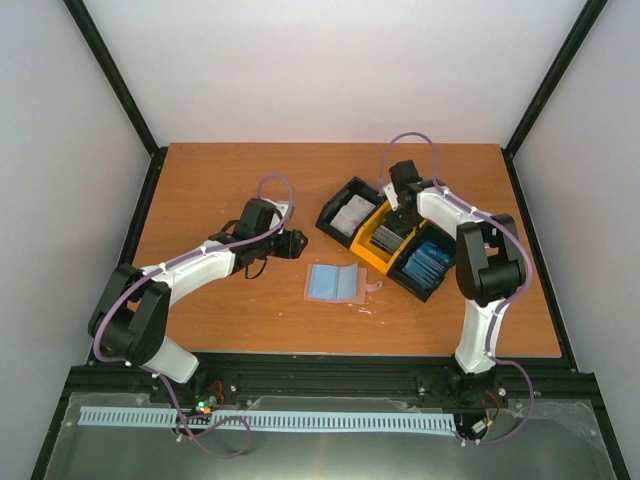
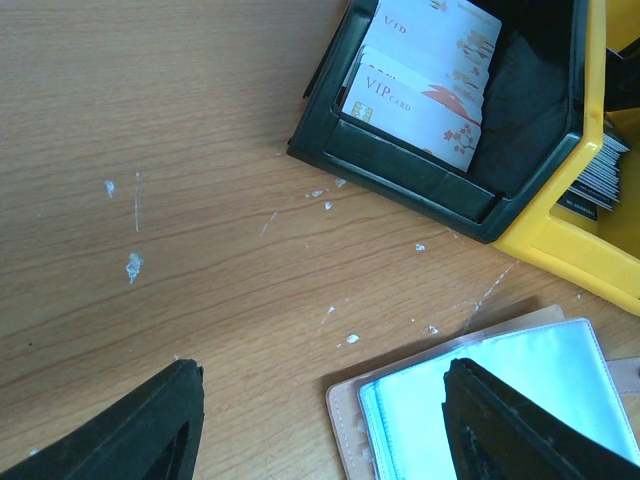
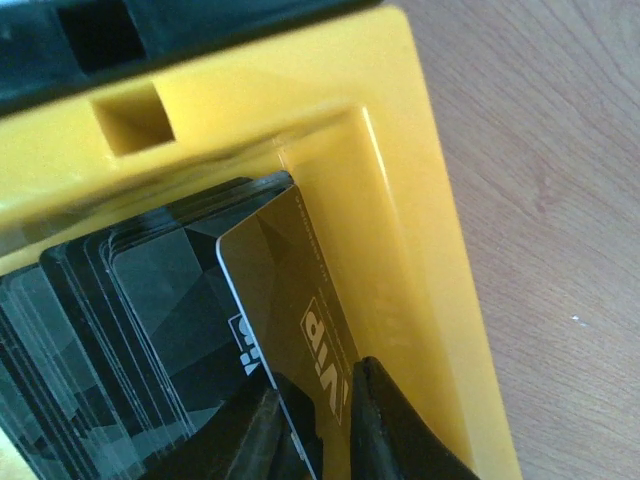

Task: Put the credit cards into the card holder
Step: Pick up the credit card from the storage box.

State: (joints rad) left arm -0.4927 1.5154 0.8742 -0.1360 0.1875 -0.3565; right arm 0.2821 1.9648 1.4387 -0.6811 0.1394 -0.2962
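The card holder [image 1: 333, 282] lies open on the table, pale blue inside up; it also shows in the left wrist view [image 2: 540, 385]. My left gripper [image 1: 290, 243] is open and empty just left of it, its fingers [image 2: 150, 430] in the air behind the holder's left edge. White-and-red credit cards [image 2: 425, 85] sit in the left black bin [image 1: 350, 212]. My right gripper [image 1: 403, 215] is down in the yellow bin [image 1: 372, 250], closing on one gold VIP card [image 3: 285, 290] tilted up off the dark grey stack [image 3: 130, 330]. Blue cards [image 1: 432, 262] fill the right black bin.
The three bins stand in a diagonal row right of centre, touching each other. The yellow bin's wall [image 3: 420, 230] is close beside the gold card. A small strap of the holder [image 1: 374, 287] points toward the bins.
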